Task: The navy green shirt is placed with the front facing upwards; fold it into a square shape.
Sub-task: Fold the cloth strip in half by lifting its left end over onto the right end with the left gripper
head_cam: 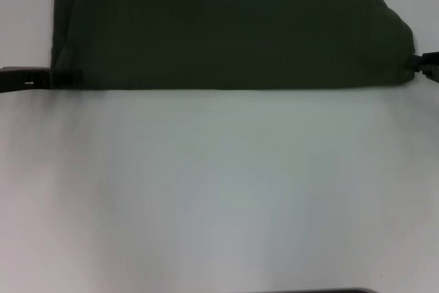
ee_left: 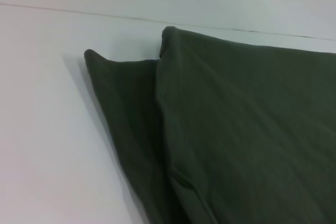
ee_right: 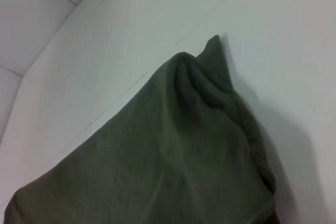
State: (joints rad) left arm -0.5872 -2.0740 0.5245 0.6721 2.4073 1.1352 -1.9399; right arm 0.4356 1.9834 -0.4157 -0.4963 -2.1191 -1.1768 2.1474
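Observation:
The navy green shirt (head_cam: 233,25) lies on the far part of the white table (head_cam: 219,190), folded into a wide band with its plain green side up. No lettering shows. A lower layer sticks out at its left end (head_cam: 65,12). My left gripper (head_cam: 46,77) is at the band's near left corner, against the cloth. My right gripper (head_cam: 420,66) is at the near right corner, also against the cloth. The left wrist view shows two stacked layers of the shirt (ee_left: 247,129) from close up. In the right wrist view a bunched corner of the shirt (ee_right: 173,156) shows.
Bare white tabletop stretches from the shirt's near edge to me. A dark edge (head_cam: 322,291) shows at the very bottom of the head view. A thin seam line (ee_left: 157,19) runs across the surface beyond the shirt.

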